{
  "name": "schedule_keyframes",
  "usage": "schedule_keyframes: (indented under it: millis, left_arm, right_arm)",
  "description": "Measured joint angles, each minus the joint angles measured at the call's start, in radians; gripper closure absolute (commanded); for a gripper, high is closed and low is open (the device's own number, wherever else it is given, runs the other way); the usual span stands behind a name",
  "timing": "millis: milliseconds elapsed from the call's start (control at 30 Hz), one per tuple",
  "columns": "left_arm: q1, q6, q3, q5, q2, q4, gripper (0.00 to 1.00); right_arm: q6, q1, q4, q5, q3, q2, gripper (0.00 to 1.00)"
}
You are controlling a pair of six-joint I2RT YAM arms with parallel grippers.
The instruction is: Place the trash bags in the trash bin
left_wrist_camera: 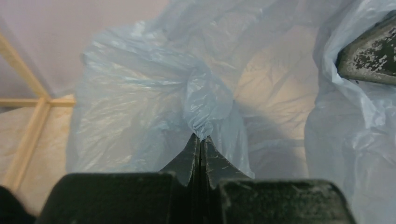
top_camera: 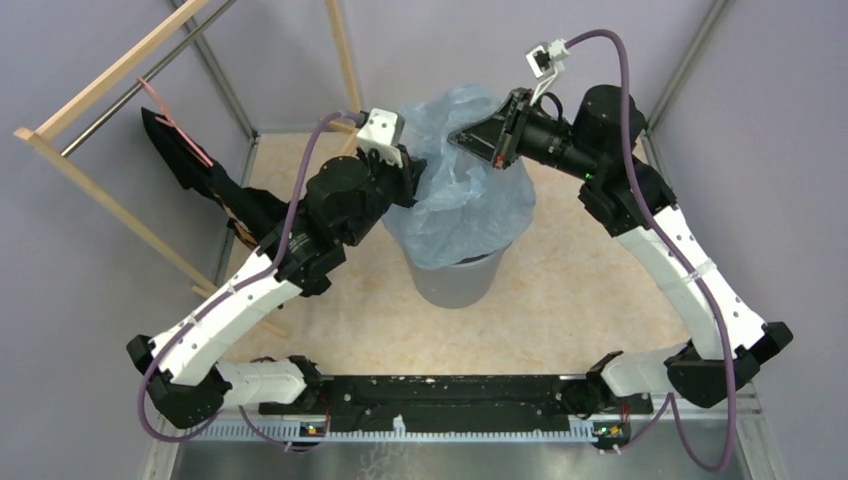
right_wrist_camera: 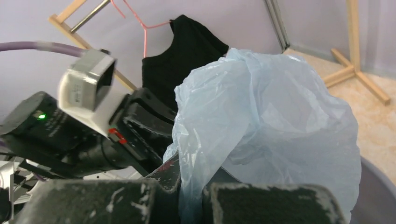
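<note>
1. My read on the step: the pale-blue trash bag [top_camera: 470,205] is up in the air over the grey trash bin [top_camera: 458,285] and not seated in it yet. So it's mid-way, with the bag held and the lowering not done.
2. Left pincer [left_wrist_camera: 201,139]: jaws are pressed together with a puckered fold of film pinched right at the tips. The rest of the bag balloons up and away just ahead of those tips.
3. Right pincer [right_wrist_camera: 192,189]: it's clamped on a bunch of film that runs down between its fingers. The bag billows above and in front of it, and the bin's rim peeks in below and off to one side.
4. Where the bag sits: it's strung between the two pincers and hangs under them. Its lower part drapes over the bin's mouth and partly down the outside of the wall. I can't tell how much is actually inside.
5. The next move probably needs both pincers to come down together over the opening and push the loose film below the rim before letting go. The film is floppy, so I'd guess it could snag on the rim or spill back out.
</note>
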Motion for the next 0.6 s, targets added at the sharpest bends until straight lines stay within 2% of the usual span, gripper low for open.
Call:
schedule_keyframes:
  millis: [133,367,500,600]
  left_arm:
    - [0.051,-0.093,-0.01,0.163,0.044,0.047,1.0]
    - [0.053,-0.266,-0.113,0.452,0.182,0.165,1.0]
    - [0.055,-0.34,-0.167,0.514,0.175,0.218,1.0]
    - [0.05,-0.378,-0.221,0.543,0.134,0.256,1.0]
  right_arm:
    - [-0.012,0.0,0.018,-0.008,0.023,0.023,1.0]
    - [-0.056,0.0,-0.056,0.068,-0.013,0.011,1.0]
    - [-0.079,-0.003,-0.123,0.102,0.021,0.004,1.0]
    - [-0.086,-0.003,-0.109,0.101,0.068,0.001,1.0]
